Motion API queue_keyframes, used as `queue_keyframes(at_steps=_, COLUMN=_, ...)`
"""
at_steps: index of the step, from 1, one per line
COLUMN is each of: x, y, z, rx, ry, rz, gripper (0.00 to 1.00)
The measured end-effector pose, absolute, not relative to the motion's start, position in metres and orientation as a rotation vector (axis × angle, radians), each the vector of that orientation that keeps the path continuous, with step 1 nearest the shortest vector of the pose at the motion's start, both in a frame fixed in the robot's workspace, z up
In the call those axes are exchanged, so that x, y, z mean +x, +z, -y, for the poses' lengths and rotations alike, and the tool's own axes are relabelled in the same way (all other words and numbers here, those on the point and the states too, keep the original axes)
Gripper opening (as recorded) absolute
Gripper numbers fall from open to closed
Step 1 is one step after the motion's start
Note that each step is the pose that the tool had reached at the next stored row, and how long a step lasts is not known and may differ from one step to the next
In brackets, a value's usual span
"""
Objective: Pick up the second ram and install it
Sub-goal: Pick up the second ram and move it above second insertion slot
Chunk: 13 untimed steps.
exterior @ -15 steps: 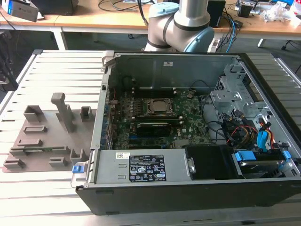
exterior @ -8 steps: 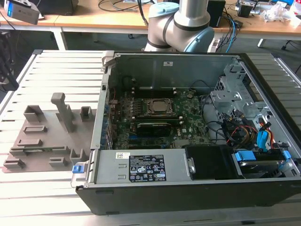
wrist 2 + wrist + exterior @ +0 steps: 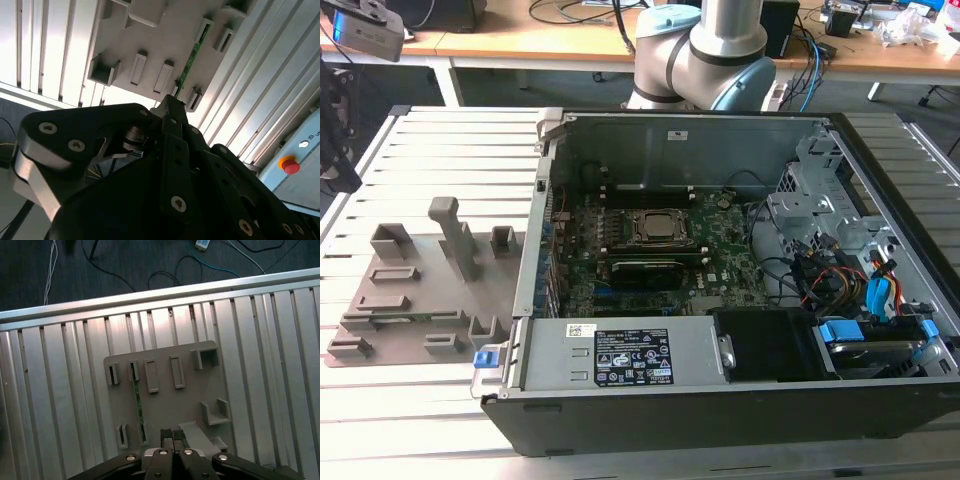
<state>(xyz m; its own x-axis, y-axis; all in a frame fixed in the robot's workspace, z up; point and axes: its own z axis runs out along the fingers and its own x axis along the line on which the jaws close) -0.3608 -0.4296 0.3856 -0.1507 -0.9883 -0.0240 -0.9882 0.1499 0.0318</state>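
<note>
Pincer (image 3: pixel 172 434) closed and empty over grey fixture tray (image 3: pixel 165 410) holding the second ram (image 3: pixel 136 395), at 9 o'clock from the computer case (image 3: pixel 720 425) in the exterior view

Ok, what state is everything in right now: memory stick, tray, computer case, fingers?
Memory stick: standing on edge in the tray's slots, not gripped.
Grey tray: lying flat on the slatted table.
Computer case: open, side cover off, circuit board exposed.
Fingers: shut together, holding nothing, above the tray, apart from the stick.
</note>
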Motion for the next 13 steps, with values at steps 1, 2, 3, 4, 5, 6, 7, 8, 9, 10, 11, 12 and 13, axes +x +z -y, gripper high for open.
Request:
queue_keyframes(at_steps=1, x=-0.3607, y=0.3856, z=0.4296, rx=2.045, ry=-0.062, rz=2.38, gripper=0.11)
queue_keyframes(at_steps=2, x=-0.3608, y=0.3856, z=0.4296, rx=2.045, ry=-0.062, rz=2.381, gripper=0.17)
queue_keyframes(at_steps=3, x=-0.3607, y=0.3855, z=0.4296, rx=2.045, ry=-0.062, rz=2.381, gripper=0.3)
queue_keyframes(at_steps=4, x=-0.3607, y=0.3855, z=0.4296, rx=2.045, ry=-0.062, rz=2.381, gripper=0.3)
queue_keyframes(at_steps=5, x=-0.3608, y=0.3855, z=0.4296, rx=2.044, ry=-0.062, rz=2.381, gripper=0.3)
queue_keyframes(at_steps=6, x=-0.3608, y=0.3855, z=0.4296, rx=2.044, ry=-0.062, rz=2.381, gripper=0.3)
queue_keyframes(at_steps=7, x=-0.3608, y=0.3853, z=0.4297, rx=2.044, ry=-0.062, rz=2.381, gripper=0.3)
queue_keyframes(at_steps=8, x=-0.3609, y=0.3847, z=0.43, rx=2.044, ry=-0.062, rz=2.382, gripper=0.3)
queue_keyframes(at_steps=9, x=-0.3607, y=0.3832, z=0.4312, rx=2.044, ry=-0.062, rz=2.381, gripper=0.3)
queue_keyframes(at_steps=10, x=-0.3608, y=0.3818, z=0.4318, rx=2.043, ry=-0.062, rz=2.382, gripper=0.3)
queue_keyframes(at_steps=11, x=-0.3608, y=0.3814, z=0.432, rx=2.04, ry=-0.062, rz=2.385, gripper=0.3)
queue_keyframes(at_steps=12, x=-0.3608, y=0.381, z=0.4322, rx=2.036, ry=-0.062, rz=2.388, gripper=0.3)
queue_keyframes(at_steps=13, x=-0.3608, y=0.3808, z=0.4323, rx=2.036, ry=-0.062, rz=2.389, gripper=0.3)
